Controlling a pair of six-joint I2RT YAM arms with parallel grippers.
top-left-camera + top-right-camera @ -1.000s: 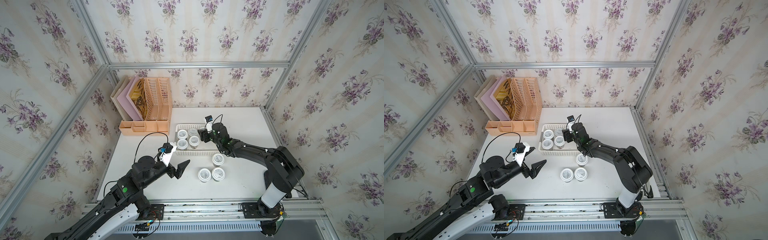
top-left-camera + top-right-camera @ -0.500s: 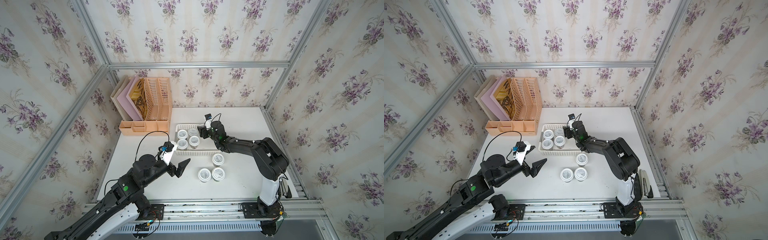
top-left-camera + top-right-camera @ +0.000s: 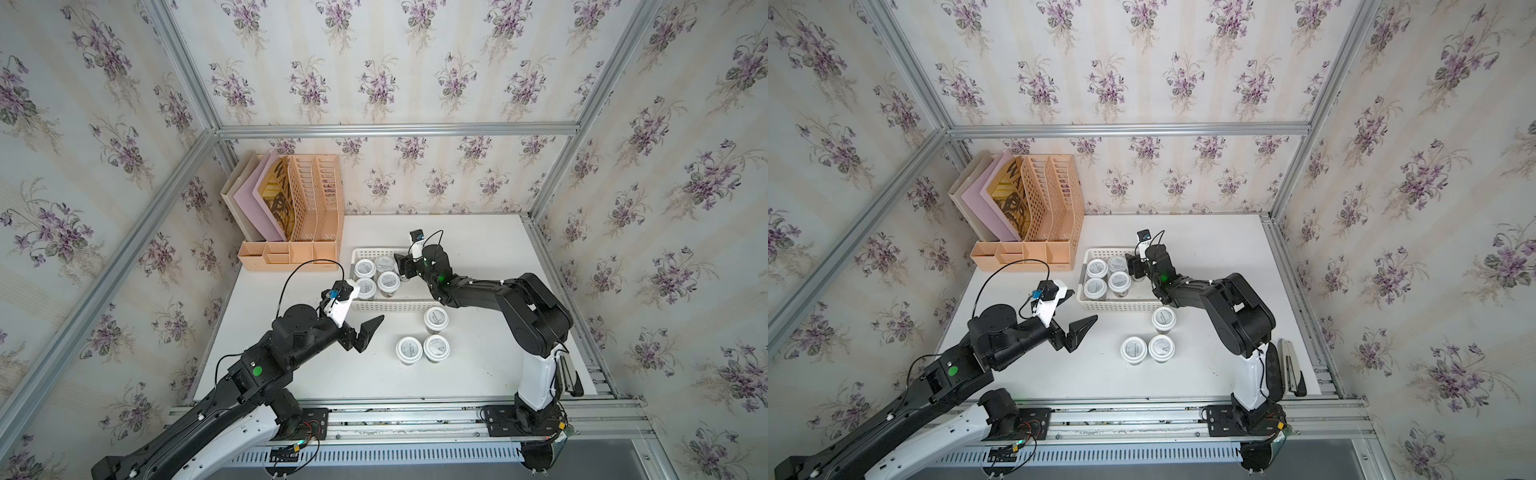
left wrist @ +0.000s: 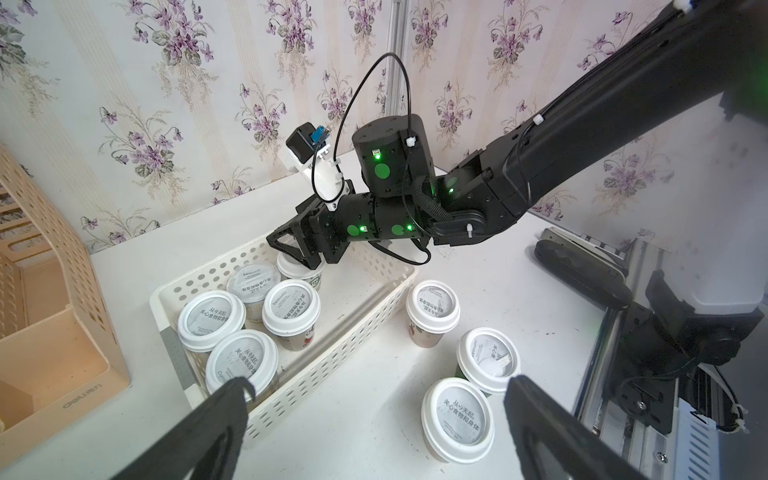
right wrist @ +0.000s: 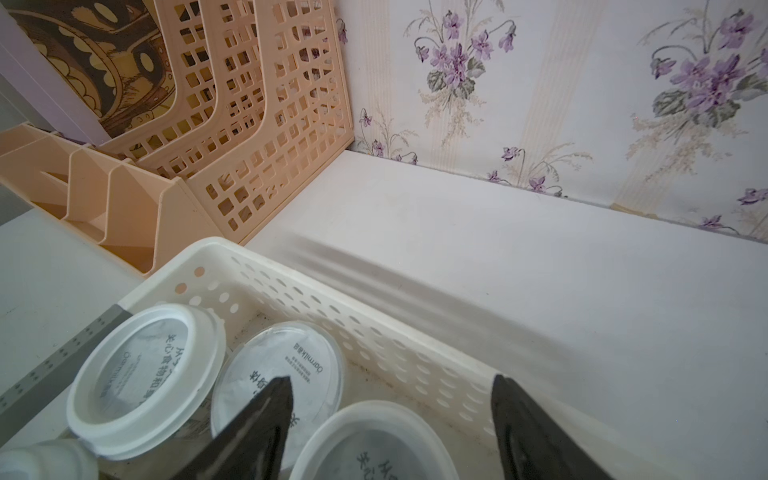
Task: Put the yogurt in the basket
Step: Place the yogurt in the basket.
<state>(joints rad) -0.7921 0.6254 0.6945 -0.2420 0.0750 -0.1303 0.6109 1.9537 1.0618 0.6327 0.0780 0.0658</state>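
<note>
Yogurt cup (image 5: 374,440) stands in basket (image 5: 316,307) betw. spread R fingers (image 5: 266,419).

Table (image 3: 478,245): white, flat top.

Far-left corner: peach file organizer (image 3: 291,254), standing upright, with its low tray end facing the near side.

Just right of it, centre-far: basket (image 3: 395,306), white and perforated, long side running left to right. A narrow strip of bare tabletop separates it from the organizer.

Loose on the tabletop, on the near side of the basket:
- first yogurt cup (image 3: 436,319), upright, just beside the basket's near wall toward its right end. Contact with the wall cannot be told.
- second yogurt cup (image 3: 409,349) and third yogurt cup (image 3: 436,347), nearer still, upright, side by side, lids touching or almost.

Right edge, toward the near corner: dark flat object (image 3: 1291,365), lying lengthwise along the edge. Kind unclear.
</note>
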